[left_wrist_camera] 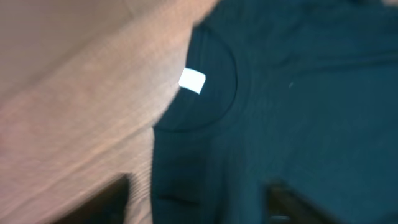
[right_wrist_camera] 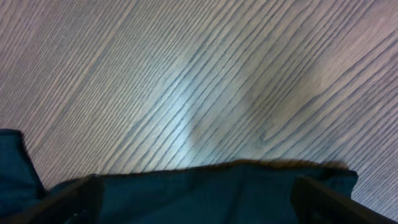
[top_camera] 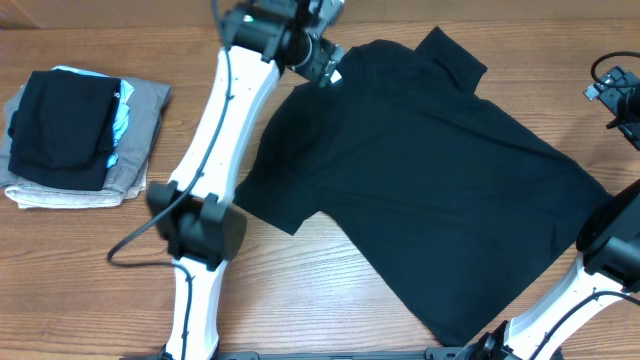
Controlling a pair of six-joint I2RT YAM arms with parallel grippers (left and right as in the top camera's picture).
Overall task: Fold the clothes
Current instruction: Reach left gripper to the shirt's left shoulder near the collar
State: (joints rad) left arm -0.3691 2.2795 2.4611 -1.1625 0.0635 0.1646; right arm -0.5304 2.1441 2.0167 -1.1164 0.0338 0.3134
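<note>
**Black T-shirt flat on the counter, left claw at the collar, no fold made yet**

Overhead view: I see the black T-shirt (top_camera: 430,170) spread flat and set at a slant across the middle and right of the wooden counter (top_camera: 300,300). Both sleeves are out and nothing is turned over. My left arm reaches to the far side, with the left claw (top_camera: 325,65) at the neckline, just beside the white neck label (top_camera: 335,78). My right arm (top_camera: 610,250) stands at the near right, by the shirt's lower edge. At far left, well apart, is a folded stack (top_camera: 75,140) of a black piece, a light blue one and a grey-beige one.

Left wrist view: The collar curve and label fill the top. The two fingers sit apart at the bottom corners, so the claw is released. The picture is blurred, so I cannot tell whether the tips touch the cloth.

Right wrist view: The right claw (right_wrist_camera: 196,199) is spread wide and holds nothing. An edge of the shirt lies between its fingers, with bare wood beyond.

I judge this to be the first grasp before the first fold. Next, each claw needs to pinch its edge cleanly through both layers, then lift and carry it over evenly.
</note>
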